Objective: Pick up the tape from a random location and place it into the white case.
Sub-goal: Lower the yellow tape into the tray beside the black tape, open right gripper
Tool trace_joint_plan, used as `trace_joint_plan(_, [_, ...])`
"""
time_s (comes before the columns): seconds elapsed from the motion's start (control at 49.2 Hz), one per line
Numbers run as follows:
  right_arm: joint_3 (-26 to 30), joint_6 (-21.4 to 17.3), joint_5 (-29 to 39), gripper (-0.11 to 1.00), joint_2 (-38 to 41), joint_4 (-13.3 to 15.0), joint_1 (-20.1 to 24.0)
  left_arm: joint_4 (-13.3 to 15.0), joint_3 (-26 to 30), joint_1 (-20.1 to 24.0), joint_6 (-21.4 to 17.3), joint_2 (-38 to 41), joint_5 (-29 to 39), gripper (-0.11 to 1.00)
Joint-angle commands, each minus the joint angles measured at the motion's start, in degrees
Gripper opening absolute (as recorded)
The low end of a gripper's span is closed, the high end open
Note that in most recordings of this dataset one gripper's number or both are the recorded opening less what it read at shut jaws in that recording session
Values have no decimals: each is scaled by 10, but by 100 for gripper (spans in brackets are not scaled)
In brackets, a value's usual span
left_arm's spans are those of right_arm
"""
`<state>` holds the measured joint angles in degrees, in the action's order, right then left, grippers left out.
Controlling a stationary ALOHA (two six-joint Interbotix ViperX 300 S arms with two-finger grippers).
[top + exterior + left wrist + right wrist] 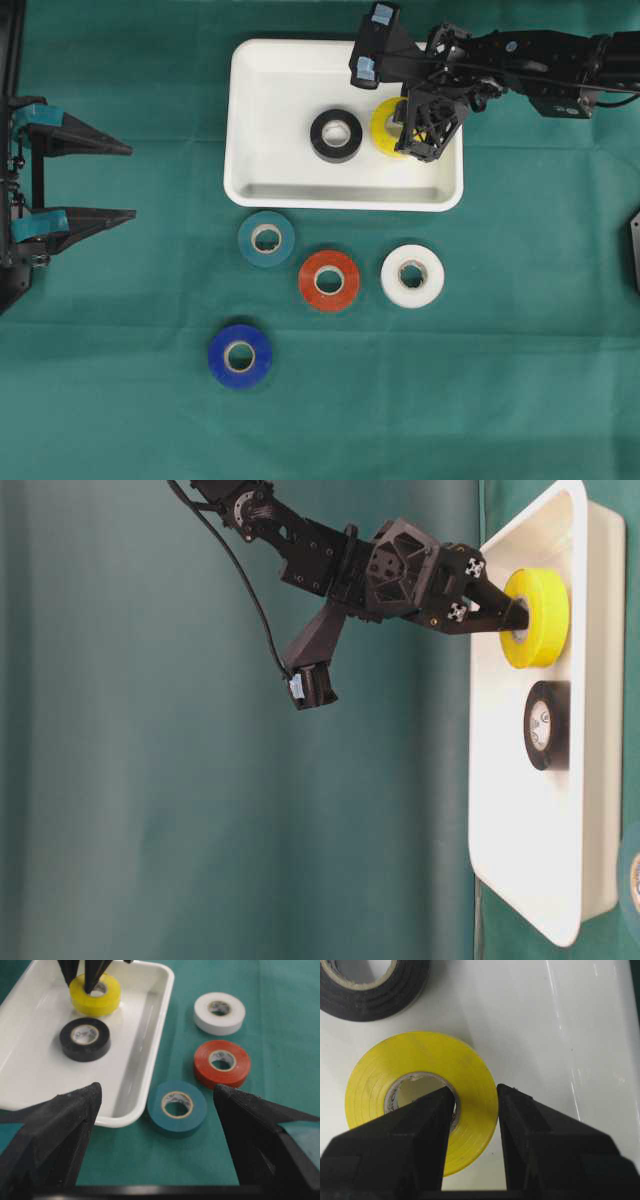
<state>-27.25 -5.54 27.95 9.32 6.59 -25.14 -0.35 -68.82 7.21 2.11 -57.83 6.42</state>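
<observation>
Green cloth (120, 400) covers the table. White case (262, 110) sits far of centre. Right gripper (474, 1097) clamped on yellow tape (470, 1075), one finger inside the core, one outside the wall; the roll is over the case's right part, whether touching the floor I cannot tell. Black tape (336, 135) lies flat in the case just left of it. Left gripper (155, 1105) spread wide, empty, at far left. Teal tape (266, 238), red tape (329, 281), white tape (412, 275) and blue tape (240, 355) lie on cloth near the case.
</observation>
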Motion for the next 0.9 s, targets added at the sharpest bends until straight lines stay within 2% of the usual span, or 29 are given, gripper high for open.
trace_joint_plan(0.0, [5, -1, -3, 29, -9, -1, -2, 1, 7, 0, 0, 5, -6, 91])
trace_joint_plan(0.427, [6, 0, -1, 30, -9, -1, -2, 0, 7, 0, 1, 5, -6, 91])
trace_joint_plan(0.468, [6, 0, -1, 35, -9, -1, -2, 1, 7, 0, 1, 5, -6, 91])
trace_joint_plan(0.59, [8, 0, -1, 72, -10, 4, -2, 0, 7, 0, 1, 5, -6, 91])
trace_joint_plan(0.671, [10, 0, -1, 89, -11, 5, -2, 0, 7, 0, 1, 5, -6, 91])
trace_joint_plan(0.712, [10, 0, -1, 92, -12, 5, -2, 0, 7, 0, 1, 5, -6, 91])
trace_joint_plan(0.875, [14, 0, 12, 89, -32, 6, -2, 0, 7, 0, 1, 5, -6, 91])
